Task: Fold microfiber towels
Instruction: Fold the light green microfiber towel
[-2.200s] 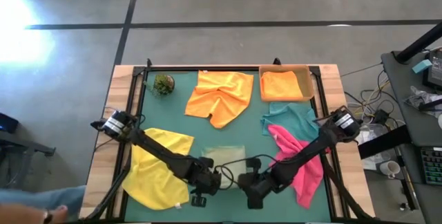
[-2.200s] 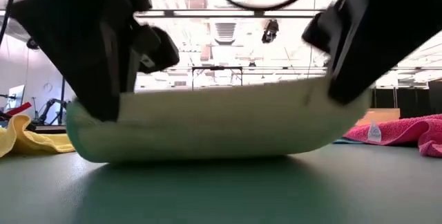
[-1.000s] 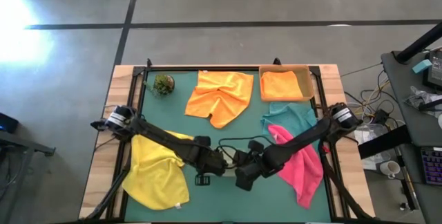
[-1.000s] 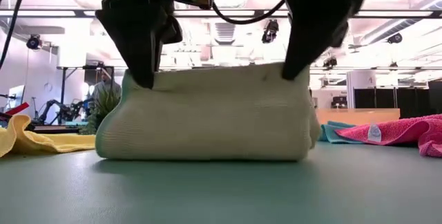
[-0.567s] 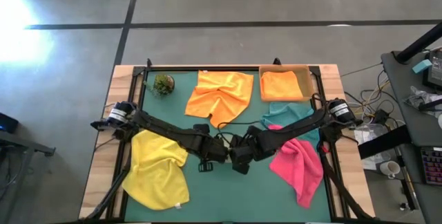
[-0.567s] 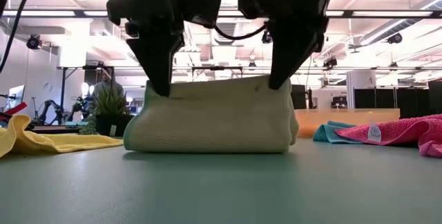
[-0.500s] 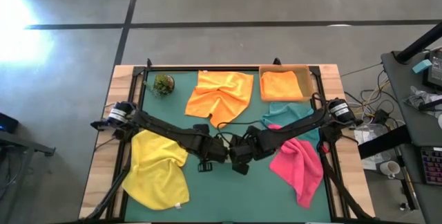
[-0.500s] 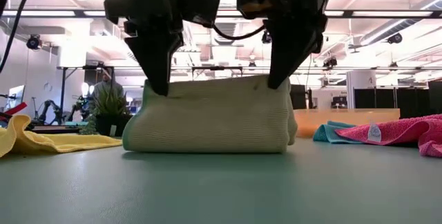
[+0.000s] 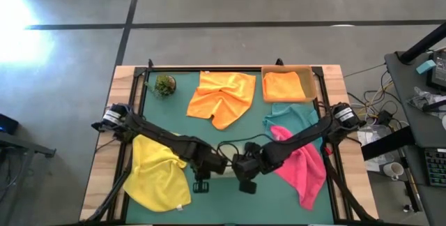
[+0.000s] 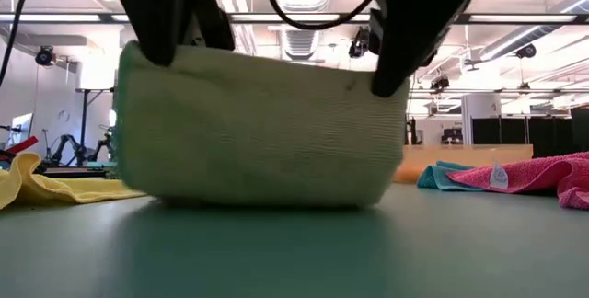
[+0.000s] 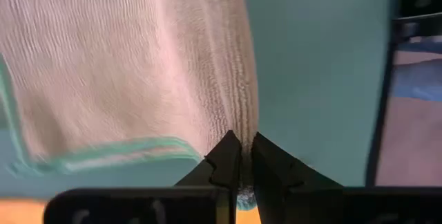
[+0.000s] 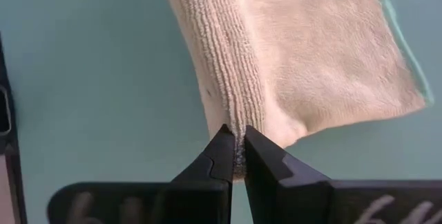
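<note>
Near the desk's front edge, left hand [image 11: 240,156] and right hand [image 12: 235,151] each pinched a top corner of the olive towel [image 10: 262,128], its bottom resting on the desk [image 10: 294,252].

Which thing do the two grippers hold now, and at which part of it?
Both hold the olive green towel: the left gripper and the right gripper each pinch its upper folded edge, one near each end.

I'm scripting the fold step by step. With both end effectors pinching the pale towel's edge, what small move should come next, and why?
Probably lower the held edge and lay it flat. The left end effector and right end effector are both shut on the olive green towel, whose top edge is lifted while its bottom rests on the table.
</note>
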